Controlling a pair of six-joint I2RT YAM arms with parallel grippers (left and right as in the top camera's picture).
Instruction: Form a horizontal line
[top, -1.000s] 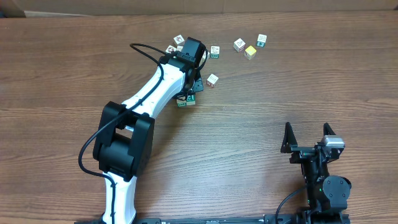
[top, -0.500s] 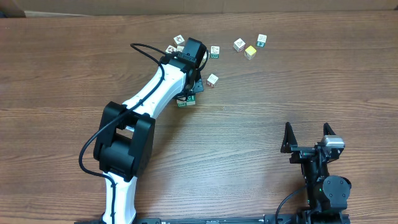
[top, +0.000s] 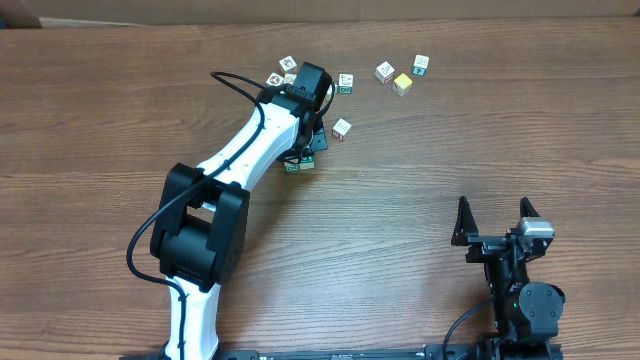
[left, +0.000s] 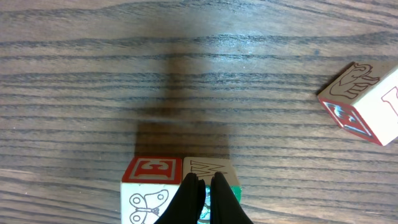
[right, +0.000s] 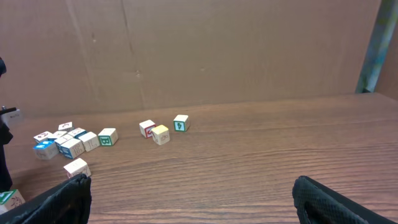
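The horizontal line (left: 163, 180) shows touching white-edged faces, red beside green.

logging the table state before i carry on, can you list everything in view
table: one, brown wood, under everything
horizontal line cubes: two seen, touching side by side, red and green faces, under the left gripper; the arm may hide more
single cube: one, white, right of the left gripper
cube clump: several, white with blue and green faces, far side by the left arm
yellow-faced cube: one, far side, right of centre
neighbour cubes: two, white, either side of it
left gripper: one, black, shut, above the line's green cube
right gripper: one, black, open, empty, near right
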